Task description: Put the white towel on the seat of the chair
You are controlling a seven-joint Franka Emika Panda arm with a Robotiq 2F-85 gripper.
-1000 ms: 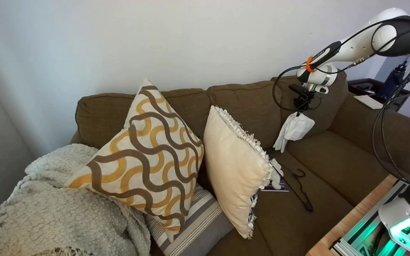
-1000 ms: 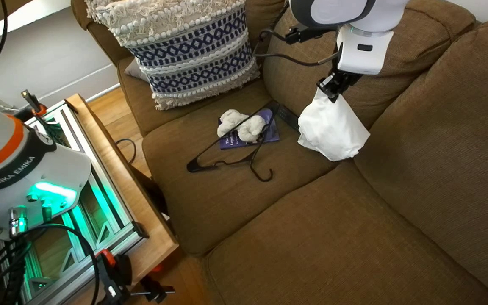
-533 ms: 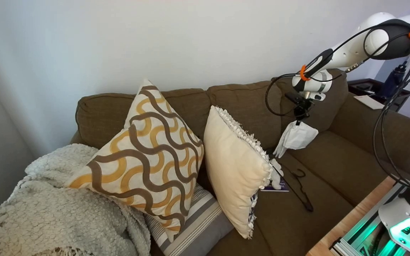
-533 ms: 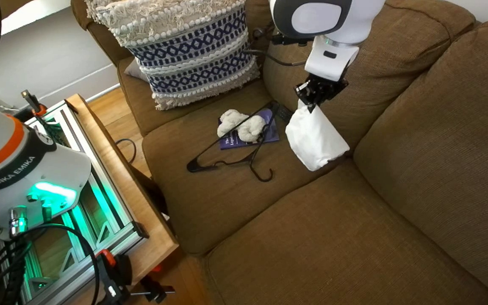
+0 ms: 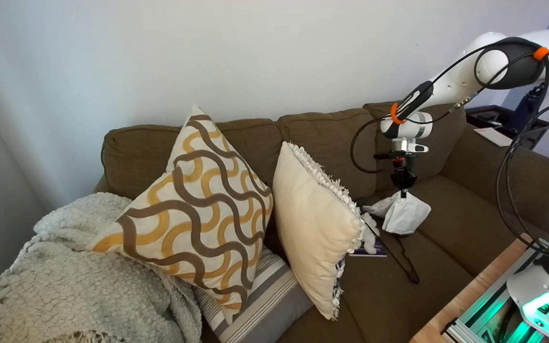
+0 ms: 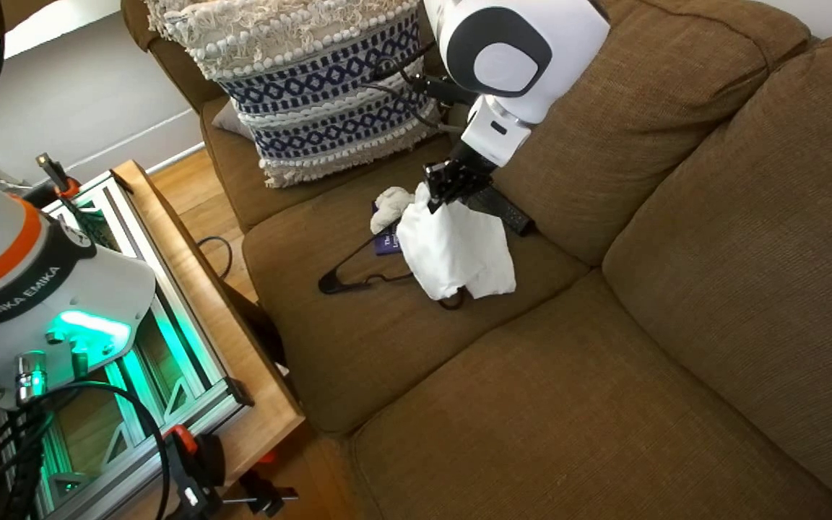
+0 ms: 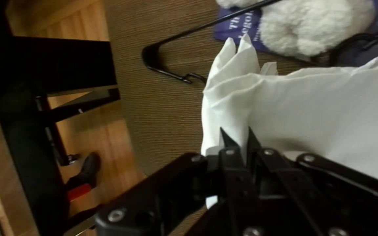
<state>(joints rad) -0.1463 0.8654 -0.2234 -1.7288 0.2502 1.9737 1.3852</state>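
Towel (image 6: pixel 463 253) is pinched in the gripper (image 7: pixel 235 134), hung below it over the hanger (image 6: pixel 344 284) (contact can't be told). If lowered straight down, cloth could be snagged on that; book (image 7: pixel 230 31) and fluffy white object (image 7: pixel 317 28), also below the gripper, could be covered. With one bunched spot held, a crumpled landing on the sofa seat (image 6: pixel 387 347) is risked.

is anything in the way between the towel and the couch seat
Yes: the hanger lies on the seat and seems partly below the towel, which hangs from the gripper. The book and fluffy thing lie there too and may obstruct.
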